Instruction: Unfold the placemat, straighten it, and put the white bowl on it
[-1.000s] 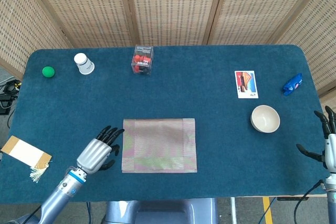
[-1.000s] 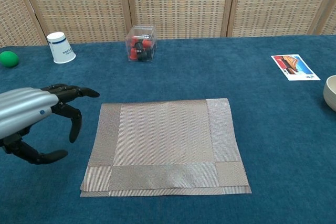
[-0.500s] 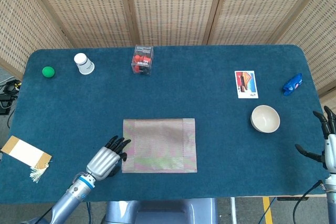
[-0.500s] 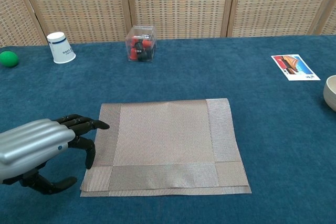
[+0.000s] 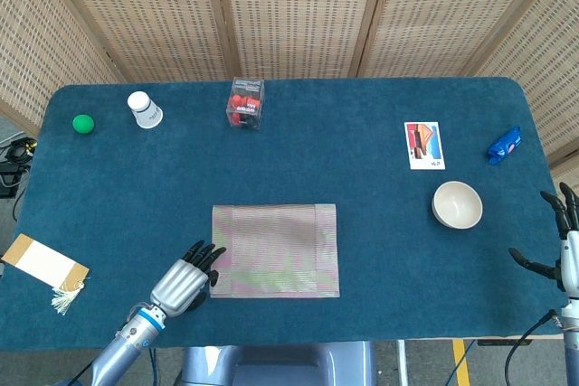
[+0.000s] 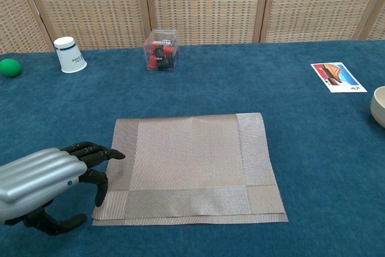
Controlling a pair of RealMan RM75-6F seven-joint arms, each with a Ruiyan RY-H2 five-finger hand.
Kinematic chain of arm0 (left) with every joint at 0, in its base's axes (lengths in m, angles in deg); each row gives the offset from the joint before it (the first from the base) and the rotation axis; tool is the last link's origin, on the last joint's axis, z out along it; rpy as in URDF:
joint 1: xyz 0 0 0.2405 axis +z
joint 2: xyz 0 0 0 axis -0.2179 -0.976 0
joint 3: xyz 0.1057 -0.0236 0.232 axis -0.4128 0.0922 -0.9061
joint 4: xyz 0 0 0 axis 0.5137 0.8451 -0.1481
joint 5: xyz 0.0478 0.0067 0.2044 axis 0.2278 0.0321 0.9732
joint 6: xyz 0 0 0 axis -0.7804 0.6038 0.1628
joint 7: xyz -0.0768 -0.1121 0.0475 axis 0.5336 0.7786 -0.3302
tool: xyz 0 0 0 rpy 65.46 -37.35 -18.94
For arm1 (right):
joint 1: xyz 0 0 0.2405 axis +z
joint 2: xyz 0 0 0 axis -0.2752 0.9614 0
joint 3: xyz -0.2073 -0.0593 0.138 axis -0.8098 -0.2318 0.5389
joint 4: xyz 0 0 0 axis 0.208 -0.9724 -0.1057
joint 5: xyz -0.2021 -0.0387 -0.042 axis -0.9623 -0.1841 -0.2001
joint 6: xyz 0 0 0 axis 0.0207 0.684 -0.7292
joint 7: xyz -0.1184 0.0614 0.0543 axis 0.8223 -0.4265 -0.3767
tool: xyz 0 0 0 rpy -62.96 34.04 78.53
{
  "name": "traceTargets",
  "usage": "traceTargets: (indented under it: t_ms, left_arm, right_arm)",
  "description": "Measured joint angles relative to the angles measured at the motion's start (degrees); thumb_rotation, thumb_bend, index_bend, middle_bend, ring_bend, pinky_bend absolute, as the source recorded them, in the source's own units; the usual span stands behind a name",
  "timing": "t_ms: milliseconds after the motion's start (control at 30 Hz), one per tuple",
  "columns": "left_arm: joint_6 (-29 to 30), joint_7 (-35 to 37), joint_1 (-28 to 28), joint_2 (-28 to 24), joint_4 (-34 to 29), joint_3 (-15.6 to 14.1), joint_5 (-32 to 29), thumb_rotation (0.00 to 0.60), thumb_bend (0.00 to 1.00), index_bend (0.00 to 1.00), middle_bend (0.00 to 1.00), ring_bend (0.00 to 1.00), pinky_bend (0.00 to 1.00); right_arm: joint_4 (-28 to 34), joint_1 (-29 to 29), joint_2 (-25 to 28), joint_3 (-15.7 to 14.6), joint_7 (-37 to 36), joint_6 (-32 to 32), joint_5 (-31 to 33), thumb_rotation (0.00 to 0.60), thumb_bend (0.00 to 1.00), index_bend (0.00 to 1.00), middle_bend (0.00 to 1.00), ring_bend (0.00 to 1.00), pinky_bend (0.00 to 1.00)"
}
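Two hands in view. Left hand (image 6: 51, 185) sits low at the near left corner of the placemat (image 6: 189, 167), fingers (image 6: 96, 151) parted and curled, tips over or touching the mat's left edge, thumb underneath near the cloth; nothing held. Likely placed there to catch the upper layer at the corner, since the mat lies folded, a doubled edge showing along its near side. Forearm runs in from the near left, palm down. Right hand (image 5: 563, 246) waits at the near right table edge, fingers spread and pointing forward, empty. White bowl (image 5: 457, 204) stands just left and beyond it, well apart from the mat. Table (image 5: 362, 169) also carries a paper cup (image 5: 143, 108), green ball (image 5: 83, 123), clear box (image 5: 245, 102), and card (image 5: 423, 145) along the far side.
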Motion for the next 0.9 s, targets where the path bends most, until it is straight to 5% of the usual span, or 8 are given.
traceTargets:
  t_ms: [900]
  left_arm:
    - [0.3,-2.2,-0.2,2.9,1.9,-0.5,-0.9,0.6,0.41,0.47,0.0,0.0,0.0]
  right_arm:
    - [0.1,-0.2,0.4,0.6,-1.9,-0.7,0.6,0.6,0.23,0.17,0.0,0.0,0.0]
